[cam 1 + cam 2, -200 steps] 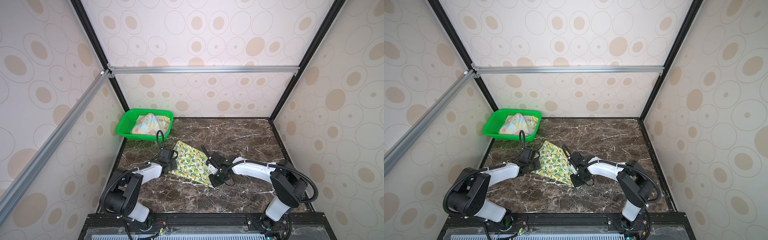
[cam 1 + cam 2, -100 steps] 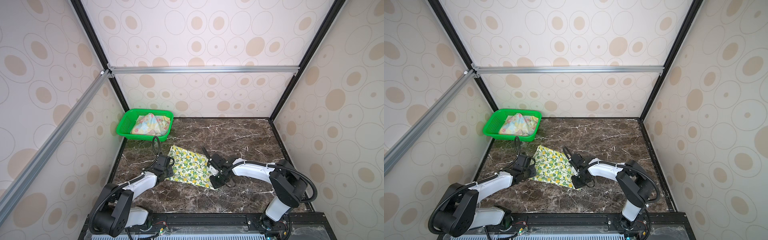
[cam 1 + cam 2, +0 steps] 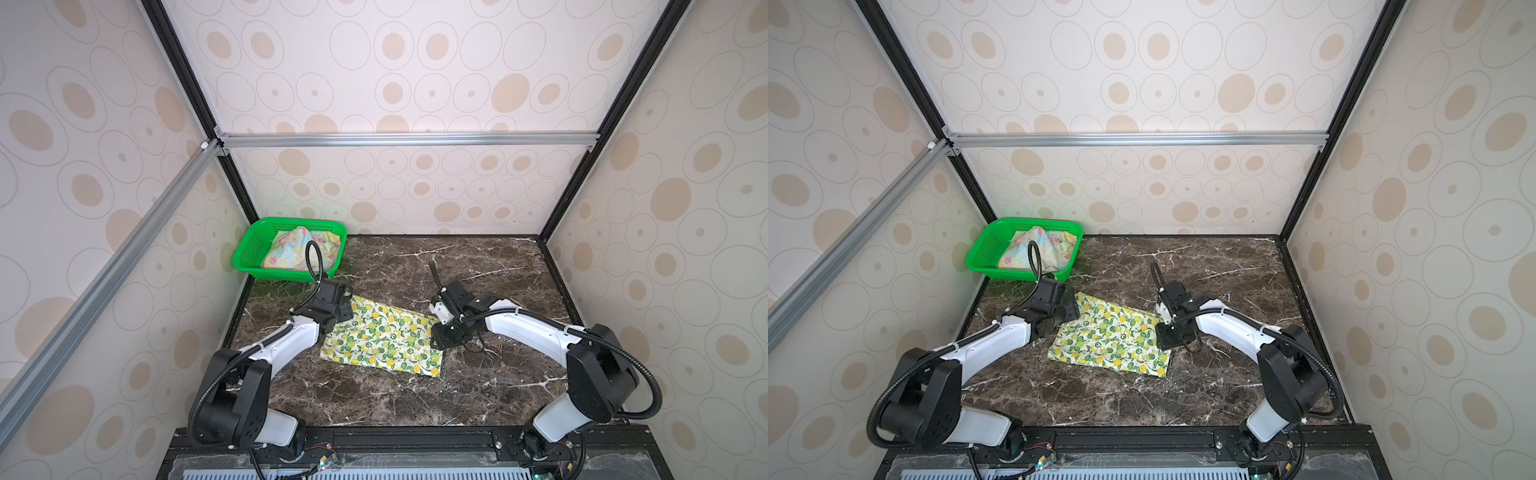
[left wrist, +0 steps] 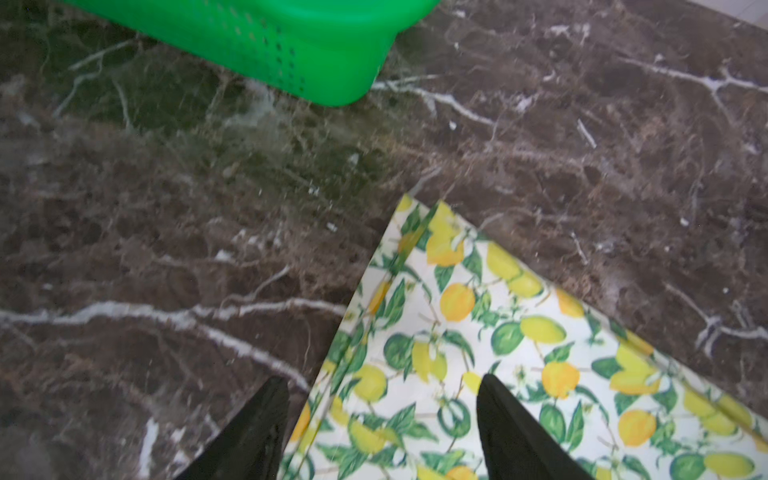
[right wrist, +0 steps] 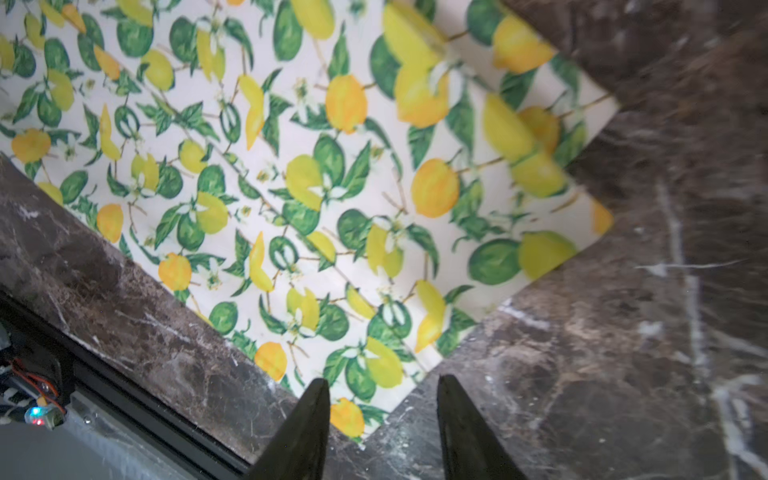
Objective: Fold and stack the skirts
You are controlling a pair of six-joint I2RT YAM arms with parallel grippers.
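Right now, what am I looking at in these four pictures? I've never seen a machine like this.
This is a robot with a left arm and a right arm, working at a dark marble table. Two pictures look down on the whole scene from above. The other two come from a camera on each arm's wrist. A lemon-print skirt lies flat between the arms. A second, flowery skirt sits in a green basket at the far left corner. The left fingers and the right fingers are both open at the lemon skirt's edges, holding nothing.

Walls: cream with tan ovals.
Frame: black posts, silver rails.
Tabletop: dark white-veined marble beneath the fingers.
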